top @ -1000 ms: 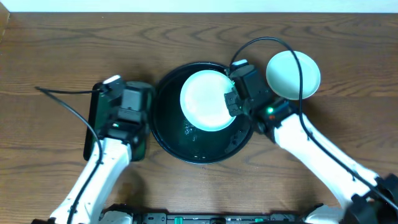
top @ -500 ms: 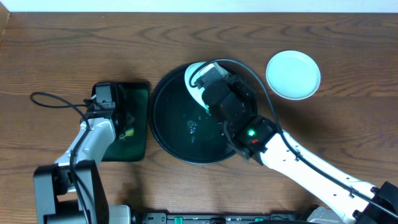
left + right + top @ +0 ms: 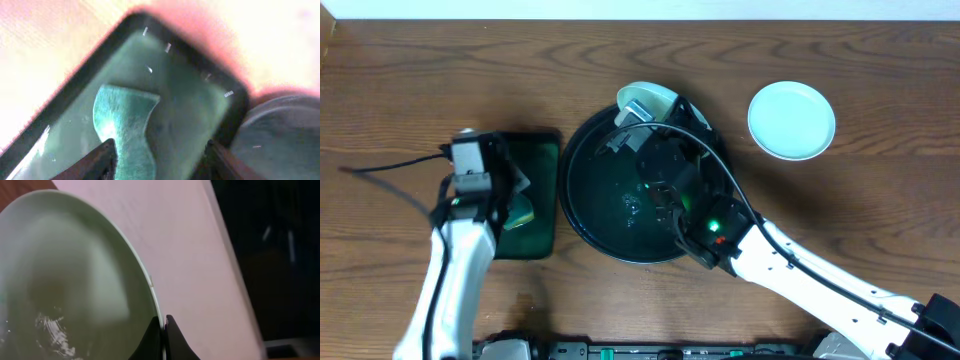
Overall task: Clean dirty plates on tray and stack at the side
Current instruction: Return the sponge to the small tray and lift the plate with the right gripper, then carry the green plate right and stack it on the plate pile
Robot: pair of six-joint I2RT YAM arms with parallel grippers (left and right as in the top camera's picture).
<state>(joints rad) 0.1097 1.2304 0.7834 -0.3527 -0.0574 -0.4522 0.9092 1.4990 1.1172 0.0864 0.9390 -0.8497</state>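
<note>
My right gripper (image 3: 162, 326) is shut on the rim of a pale mint plate (image 3: 75, 280). In the overhead view that plate (image 3: 655, 97) stands tilted on edge over the far rim of the round black tray (image 3: 595, 215), with the right gripper (image 3: 640, 117) just below it. A second plate (image 3: 791, 120) lies flat on the table at the right. My left gripper (image 3: 162, 160) is open and hovers over a green sponge (image 3: 125, 125) lying in the rectangular tray (image 3: 200, 75). Overhead, the left gripper (image 3: 512, 195) is above that sponge (image 3: 524, 213).
The rectangular black tray with a green inside (image 3: 538, 150) sits close against the round tray's left side. The round tray's wet floor (image 3: 625, 205) shows green smears. My right arm (image 3: 790, 270) crosses the table's front right. A cable (image 3: 380, 168) trails left.
My left gripper has opened and let the sponge go into the rectangular tray. My right gripper has carried the plate from flat over the tray to tilted at its far rim.
</note>
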